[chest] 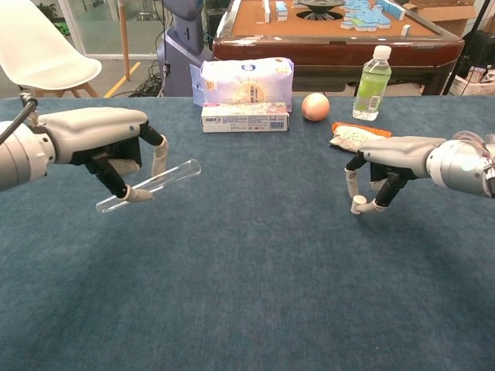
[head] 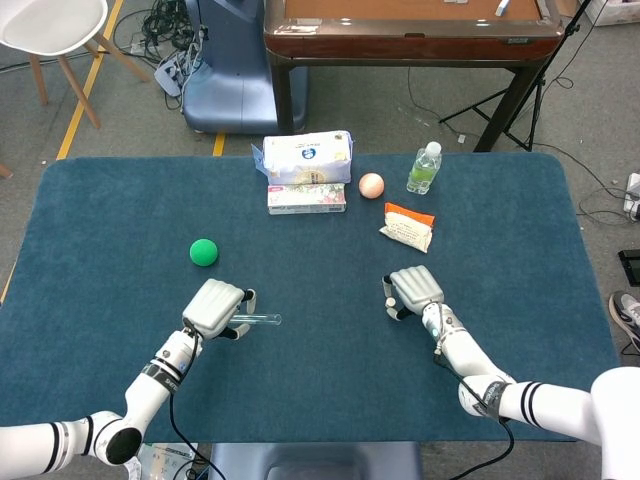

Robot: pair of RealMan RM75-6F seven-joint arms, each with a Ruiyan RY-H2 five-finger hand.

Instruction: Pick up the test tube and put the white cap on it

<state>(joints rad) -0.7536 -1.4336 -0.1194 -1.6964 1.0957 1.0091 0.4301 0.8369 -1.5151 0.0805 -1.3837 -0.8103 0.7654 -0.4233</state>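
My left hand (chest: pixel 108 143) (head: pixel 215 308) holds the clear test tube (chest: pixel 158 182) (head: pixel 262 320) near its closed end, above the blue table. The tube is tilted, with its open mouth pointing right and slightly up. The small white cap (chest: pixel 356 205) (head: pixel 388 300) sits on the cloth at centre right. Over the cap, my right hand (chest: pixel 390 162) (head: pixel 414 288) pinches it between the thumb and a finger, and its other fingers are curled. The cap looks to be still touching the table.
A tissue pack (chest: pixel 246 82) behind a flat box (chest: pixel 244 117), an orange ball (chest: pixel 315 107), a green bottle (chest: pixel 371 83) and a snack packet (chest: pixel 354 137) stand along the far side. A green ball (head: pixel 204 252) lies at the left.
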